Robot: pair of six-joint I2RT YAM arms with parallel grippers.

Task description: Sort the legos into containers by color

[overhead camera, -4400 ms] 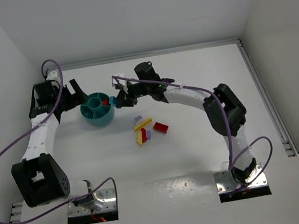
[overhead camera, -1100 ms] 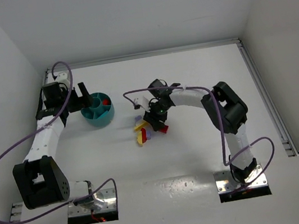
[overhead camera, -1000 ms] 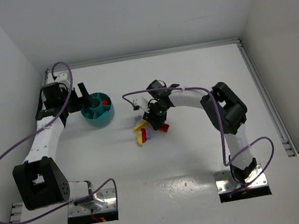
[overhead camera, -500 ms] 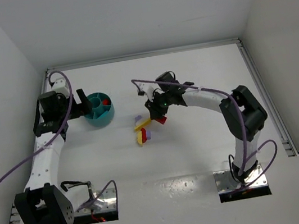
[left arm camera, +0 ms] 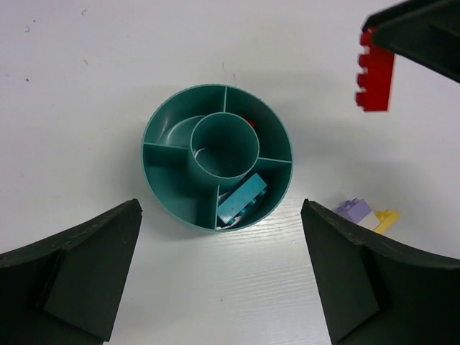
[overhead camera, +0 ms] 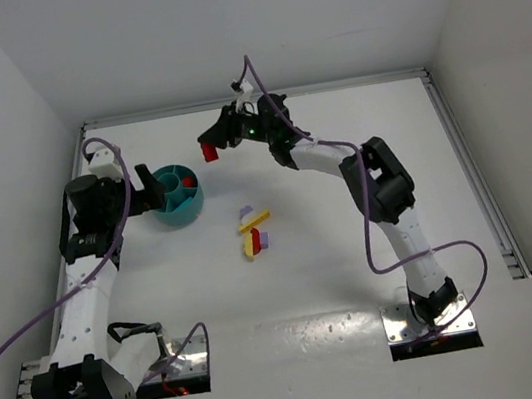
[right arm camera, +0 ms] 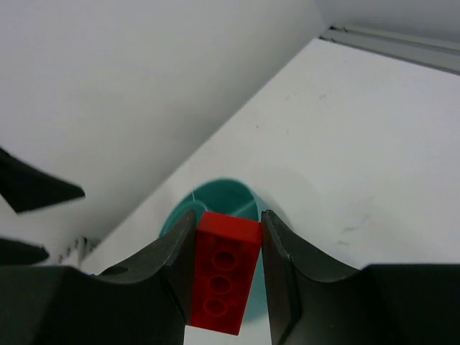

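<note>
Lifted off the pile (overhead camera: 254, 234), my right gripper (overhead camera: 212, 149) now pinches the red brick (right arm camera: 224, 282) far-right of the bowl (overhead camera: 175, 214), short of its rim. Left gripper (overhead camera: 146, 190) hangs spread over the bowl. If I drop early, I reckon the brick lands on the table outside the bowl.

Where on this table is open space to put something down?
Bare table lies between the right arm and the right rail, and near, between the loose brick pile and the arm bases. Crowded: around the teal bowl, flanked by the left tool and the right tool holding a red brick.
</note>
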